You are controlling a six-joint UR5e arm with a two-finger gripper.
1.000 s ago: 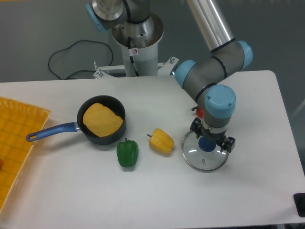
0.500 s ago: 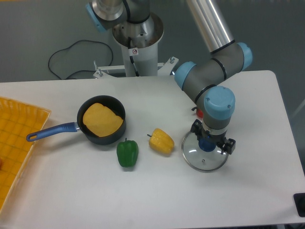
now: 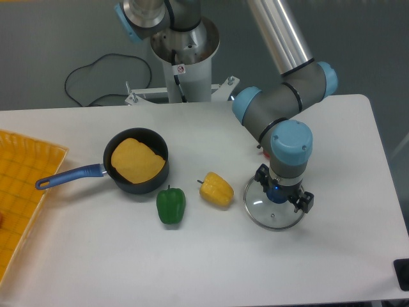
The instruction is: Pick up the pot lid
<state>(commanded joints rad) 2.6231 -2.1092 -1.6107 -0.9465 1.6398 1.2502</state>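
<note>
The open gripper (image 3: 282, 187) straddles the blue knob (image 3: 276, 195), the surest hold; the clear lid (image 3: 267, 214) is probably rigid and slippery.

A white tabletop (image 3: 128, 268) fills most of the frame, its surface pale and softly lit. Beyond its far edge, a plain dark grey surface (image 3: 38, 51) spans the top, whether floor or wall cannot be told; grey also shows past the table's slanting right edge. A thin black cable (image 3: 121, 54) curves across the grey at upper left.
</note>
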